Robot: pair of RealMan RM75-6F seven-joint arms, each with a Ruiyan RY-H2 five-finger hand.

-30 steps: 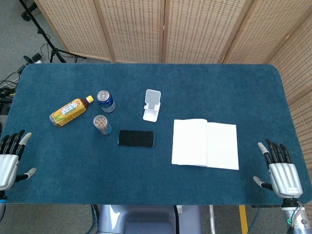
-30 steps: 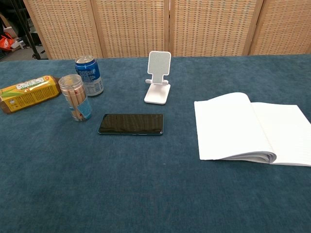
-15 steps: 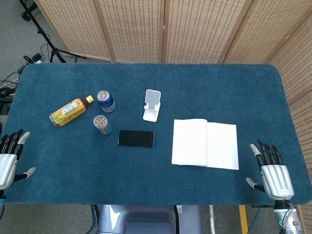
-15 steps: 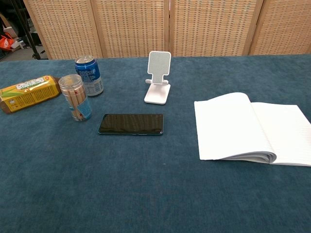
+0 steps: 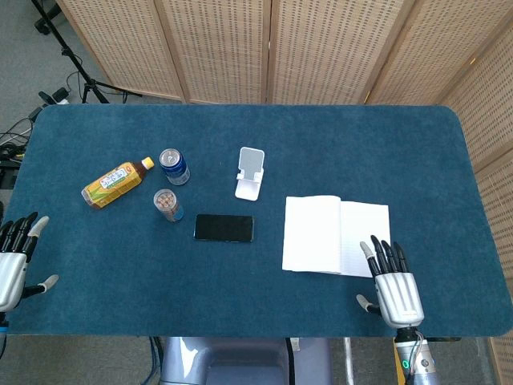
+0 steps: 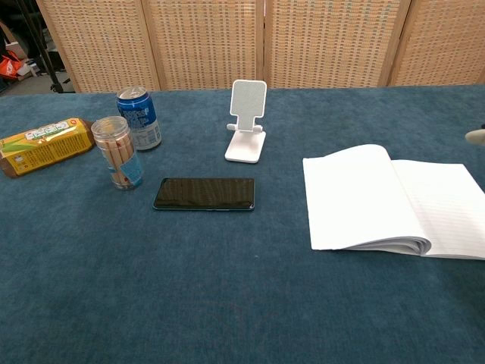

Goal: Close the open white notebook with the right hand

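- The white notebook (image 5: 337,237) lies open and flat on the right half of the blue table (image 5: 240,297), right of the black phone (image 5: 224,228). Both pages face up.
- The spread is wider than it is deep, so its long axis runs left to right across the table. The spine runs from the near edge toward the far edge, slightly tilted.
- In the chest view the left page (image 6: 352,193) bulges up a little near the spine, and the right page lies lower.
- The right hand (image 5: 393,282) is at the near right corner of the notebook, palm down, fingers apart and straight, pointing to the far side. It holds nothing. Its fingertips (image 5: 383,250) overlap the right page; I cannot tell if they touch it.
- One second ago this hand was by the right table edge, well apart from the notebook; it has moved left toward it.
- The left hand (image 5: 14,261) stays at the left near edge, fingers spread, holding nothing.
- The notebook itself has not moved.
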